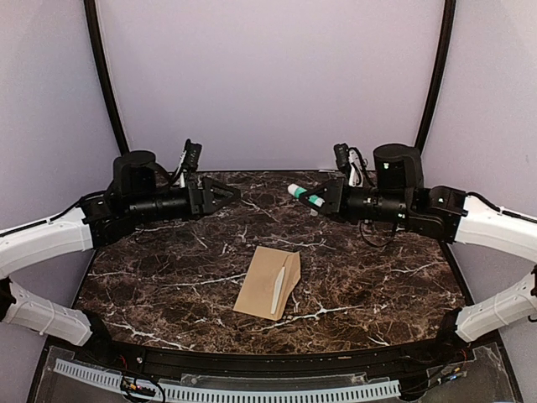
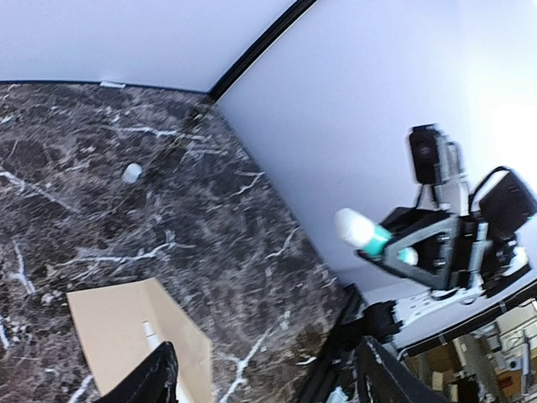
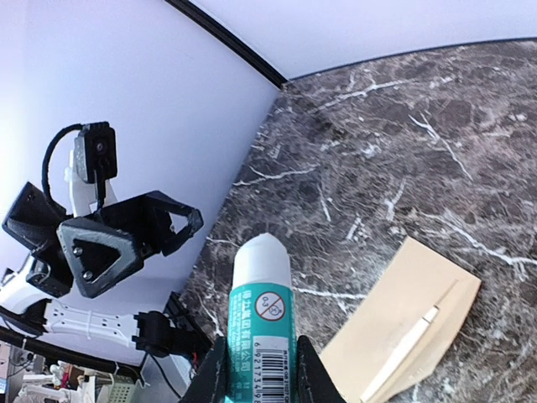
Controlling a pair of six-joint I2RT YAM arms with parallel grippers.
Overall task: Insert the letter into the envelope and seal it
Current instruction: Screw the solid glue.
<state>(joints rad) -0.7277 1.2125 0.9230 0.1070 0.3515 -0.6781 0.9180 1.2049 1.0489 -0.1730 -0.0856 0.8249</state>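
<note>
One envelope [image 1: 264,281], likely light and floppy, lay flat, central on the worktop [image 1: 168,277], best pinned beside its flap; the left jaws hung spread and empty, the right jaws pinched a glue stick [image 1: 305,196].

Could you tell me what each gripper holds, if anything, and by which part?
The right gripper clamps the glue stick around its lower barrel; the left gripper is open and empty.
</note>
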